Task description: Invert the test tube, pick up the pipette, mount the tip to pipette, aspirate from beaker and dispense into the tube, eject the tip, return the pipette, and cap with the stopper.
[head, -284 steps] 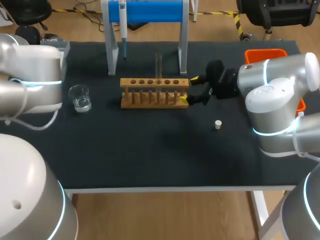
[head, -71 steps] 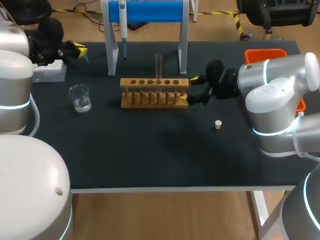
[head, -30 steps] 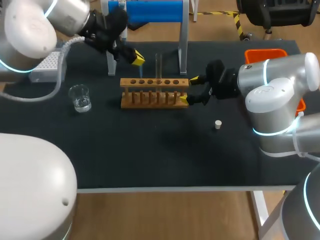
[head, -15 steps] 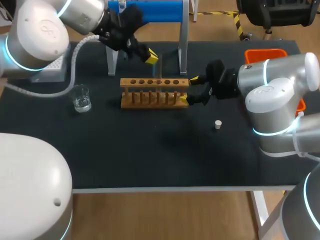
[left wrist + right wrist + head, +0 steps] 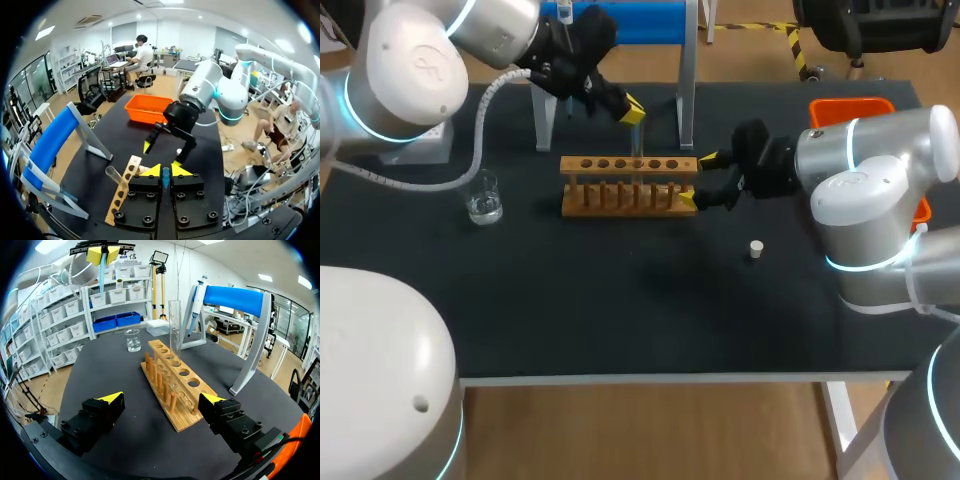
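- The left gripper [image 5: 631,107] has swung in from the far left corner of the table [image 5: 620,300]. It now hangs just above and beside the top of the test tube [image 5: 638,135]. The right gripper [image 5: 698,180] has not stirred.
- The left gripper's fingers are pinched narrow on a slim blue tip [image 5: 102,271]. It is probably a pipette tip, though it is too small to be sure.
- The pipette [image 5: 197,292] hangs on the blue stand [image 5: 235,297], so I judge that the tip is not yet mounted; it is being carried bare.
- The blue tip's long axis is near vertical, with its narrow end pointing down at the table.
- The test tube stands upright in the wooden rack [image 5: 628,185], with its long axis vertical and its open rim up.
- The right gripper is spread wide about the rack's right end and grips nothing.
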